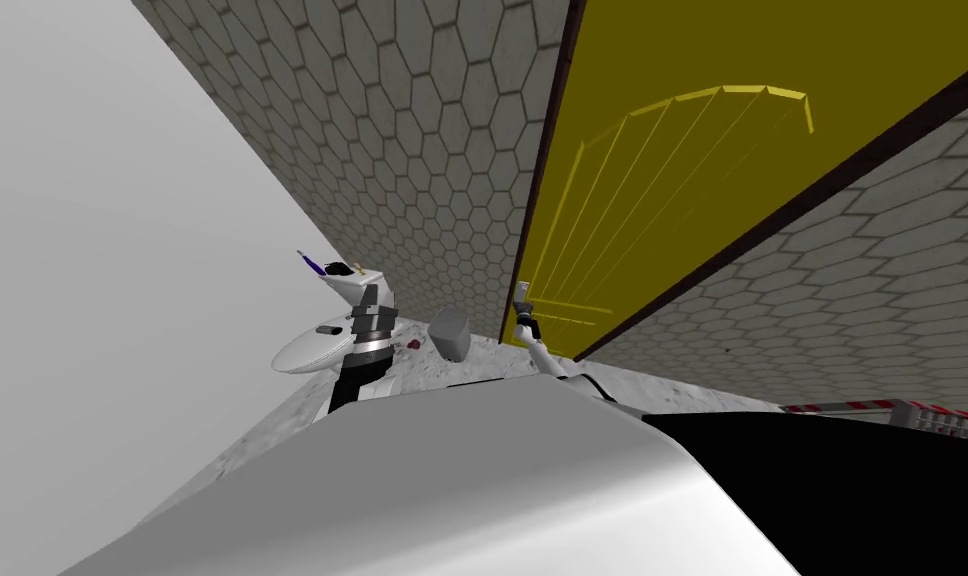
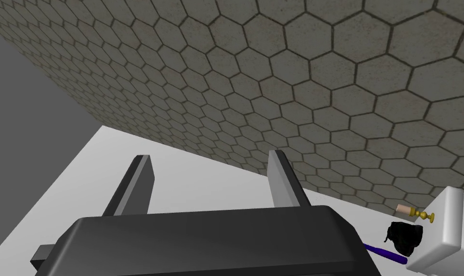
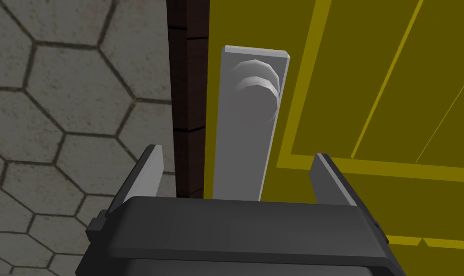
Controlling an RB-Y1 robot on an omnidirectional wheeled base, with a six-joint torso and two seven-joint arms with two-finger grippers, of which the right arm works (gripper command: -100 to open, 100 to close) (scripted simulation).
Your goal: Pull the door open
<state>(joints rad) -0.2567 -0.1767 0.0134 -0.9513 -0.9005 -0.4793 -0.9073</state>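
Observation:
A yellow panelled door sits shut in a dark brown frame within a hexagon-tiled wall. On its grey backplate is a round grey knob, close to the frame edge. My right gripper is open just short of the plate, with the knob a little beyond and above its fingertips, touching nothing. In the head view the right gripper shows small at the door's lower edge. My left gripper is open and empty, facing the tiled wall.
A white toilet stands to my left with small items on its tank: a dark object, a purple stick, a brass piece. A grey bin sits on the floor between toilet and door. A red-and-white striped edge lies at far right.

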